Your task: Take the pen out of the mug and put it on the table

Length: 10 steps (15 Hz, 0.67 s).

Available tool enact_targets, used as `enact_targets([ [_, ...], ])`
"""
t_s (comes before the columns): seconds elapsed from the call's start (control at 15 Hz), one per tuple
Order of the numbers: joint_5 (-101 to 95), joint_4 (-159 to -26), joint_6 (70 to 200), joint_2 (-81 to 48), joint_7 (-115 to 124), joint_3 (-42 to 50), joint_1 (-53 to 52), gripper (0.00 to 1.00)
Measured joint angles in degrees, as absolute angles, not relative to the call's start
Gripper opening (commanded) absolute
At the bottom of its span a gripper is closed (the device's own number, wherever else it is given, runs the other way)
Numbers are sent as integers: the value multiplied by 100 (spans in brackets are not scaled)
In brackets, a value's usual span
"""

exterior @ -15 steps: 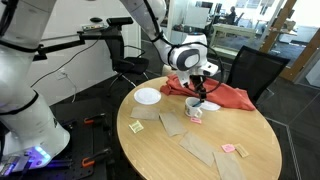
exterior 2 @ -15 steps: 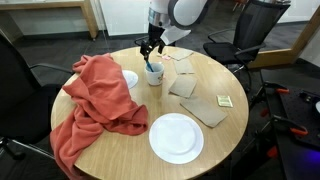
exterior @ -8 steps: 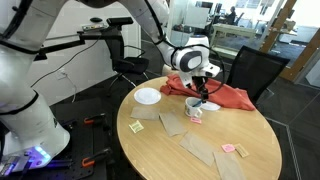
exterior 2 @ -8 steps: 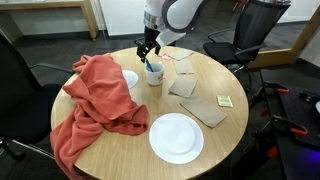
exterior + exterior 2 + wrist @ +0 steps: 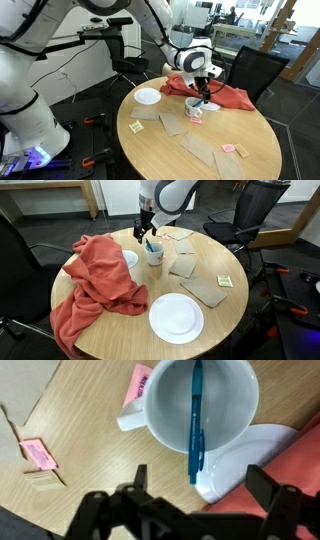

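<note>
No legible text — anywhere.

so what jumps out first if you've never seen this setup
The big red cloth heaped over one side of the round wooden table grabs the eye first. Next come the arm's open fingers hovering right above the white mug, with the blue pen leaning inside it. A white plate lies near the table's edge, beside the cloth.
</note>
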State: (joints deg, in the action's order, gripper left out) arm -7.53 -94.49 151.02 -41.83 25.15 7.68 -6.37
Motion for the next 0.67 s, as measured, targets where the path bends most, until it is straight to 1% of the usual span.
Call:
enact_targets([
  [0.33,-747,-9215,14924,-4327,2514,768,-639,36],
  [0.4,-744,-9187,14913,-4346,2514,768,-639,27],
  [0.53,-735,-9147,14893,-4369,2514,768,-639,14],
  [0.6,-726,-9123,14880,-4381,2514,768,-639,5],
  [0.67,-716,-9104,14873,-4393,2514,768,-639,1],
])
